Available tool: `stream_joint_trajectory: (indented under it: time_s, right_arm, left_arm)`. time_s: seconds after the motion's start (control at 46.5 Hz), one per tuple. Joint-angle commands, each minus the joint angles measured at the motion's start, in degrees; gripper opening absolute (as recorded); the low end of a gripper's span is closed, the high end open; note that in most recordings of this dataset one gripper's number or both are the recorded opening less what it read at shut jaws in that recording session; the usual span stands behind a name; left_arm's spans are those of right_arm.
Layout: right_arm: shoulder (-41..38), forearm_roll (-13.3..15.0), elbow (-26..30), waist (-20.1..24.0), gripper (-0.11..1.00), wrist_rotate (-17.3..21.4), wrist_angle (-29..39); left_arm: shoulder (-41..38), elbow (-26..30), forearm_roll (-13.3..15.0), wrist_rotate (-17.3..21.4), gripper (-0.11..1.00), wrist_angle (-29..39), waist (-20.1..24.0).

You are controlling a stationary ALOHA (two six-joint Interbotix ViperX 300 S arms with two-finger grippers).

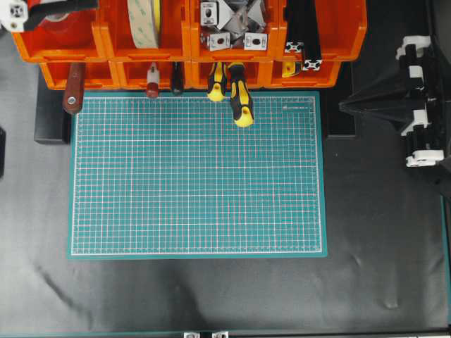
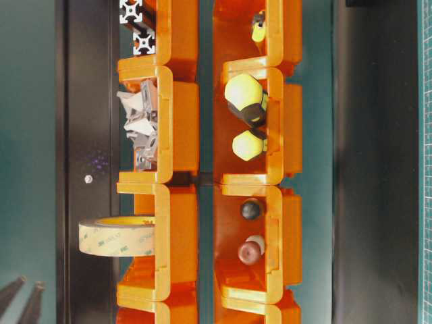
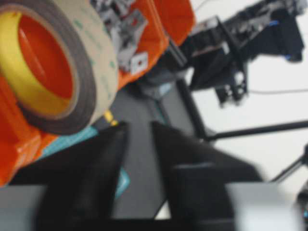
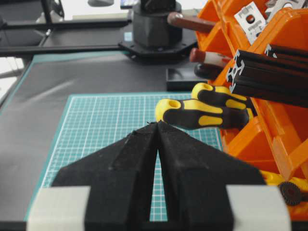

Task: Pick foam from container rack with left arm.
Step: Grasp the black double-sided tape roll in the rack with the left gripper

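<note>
Filling the foreground of its own wrist view, the left gripper point(image 3: 139, 144) is showing its dark fingers standing a narrow gap apart, holding nothing. Just beyond them the foam point(image 3: 53, 62) is standing on edge in an upper bin of the container rack point(image 1: 187, 42), untouched, so the pick is looking barely begun: by this reading the approach is under way, with grasp and lift left. Across the table the right gripper point(image 4: 157, 144) is hanging over the black table top beside the green mat point(image 1: 197, 176) with its fingers pressed together. Neighbouring upper bins are holding metal brackets point(image 1: 232, 24) and black aluminium profiles point(image 1: 303, 42); lower bins are holding yellow-handled screwdrivers point(image 1: 236, 95) and wooden-handled tools point(image 1: 74, 95).
</note>
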State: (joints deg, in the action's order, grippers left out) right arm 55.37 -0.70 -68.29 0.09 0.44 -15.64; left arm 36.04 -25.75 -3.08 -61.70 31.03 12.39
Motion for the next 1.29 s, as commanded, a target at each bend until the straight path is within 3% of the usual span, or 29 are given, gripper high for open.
stream_joint_trajectory:
  time_s: [0.0, 0.129, 0.237, 0.753, 1.011, 1.183, 1.269]
  right_arm:
    - [-0.35, -0.18, 1.41, 0.35, 0.0, 0.0, -0.44]
    - [-0.35, -0.18, 1.41, 0.7, 0.0, 0.0, -0.35]
    - [-0.35, -0.18, 1.41, 1.05, 0.0, 0.0, -0.26]
    - [-0.35, -0.18, 1.23, 1.85, 0.0, 0.0, -0.18]
    - [-0.18, -0.18, 1.23, 2.29, 0.0, 0.09, -0.18]
    - [-0.18, -0.18, 1.23, 2.37, 0.0, 0.09, -0.18]
    - [-0.09, -0.18, 1.14, 2.37, 0.0, 0.09, -0.18]
  left_arm:
    - [-0.7, 2.11, -0.18, -0.18, 0.41, -0.18, 0.62]
    - [-2.64, 3.08, -0.09, -1.14, 0.76, 0.09, 0.97]
    - [-3.87, 3.43, -0.18, -1.76, 0.9, 0.62, 1.85]
    - [-13.89, 6.5, -0.18, -3.52, 0.89, -1.49, 2.99]
    - [-14.15, 6.59, -0.18, -4.04, 0.88, -1.41, 3.08]
    - [-14.06, 6.5, -0.18, -5.45, 0.77, -1.49, 2.99]
    - [-13.97, 6.59, -0.18, -5.62, 0.61, -1.58, 3.08]
